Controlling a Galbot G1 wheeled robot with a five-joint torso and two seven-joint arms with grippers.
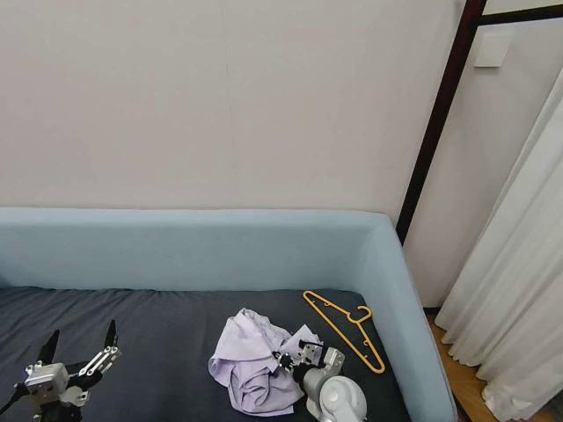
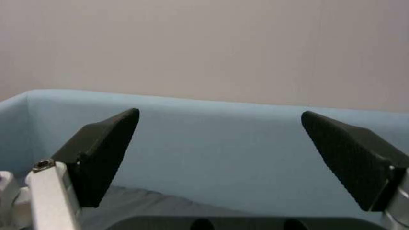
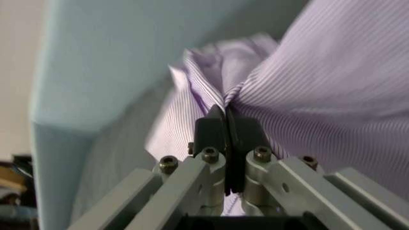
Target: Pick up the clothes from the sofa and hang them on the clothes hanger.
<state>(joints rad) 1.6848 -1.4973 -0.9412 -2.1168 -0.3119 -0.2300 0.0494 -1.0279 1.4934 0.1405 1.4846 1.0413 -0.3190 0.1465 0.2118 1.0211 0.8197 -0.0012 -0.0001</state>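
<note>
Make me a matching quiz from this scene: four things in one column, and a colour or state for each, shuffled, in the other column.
Things:
1. shirt
2. hanger
3. left gripper
4. right gripper

Colours or states:
A. open, holding nothing
B. orange, lying flat on the sofa seat
C. shut on a fold of cloth
D. lilac, crumpled in a heap

Pairs: 1-D, 2-B, 3-A, 4-C

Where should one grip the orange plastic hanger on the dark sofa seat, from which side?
Probably from above, jaws across the long straight bar of the orange plastic hanger: it lies flat on the dark seat cushion, beside the lilac shirt the right gripper pinches.
</note>
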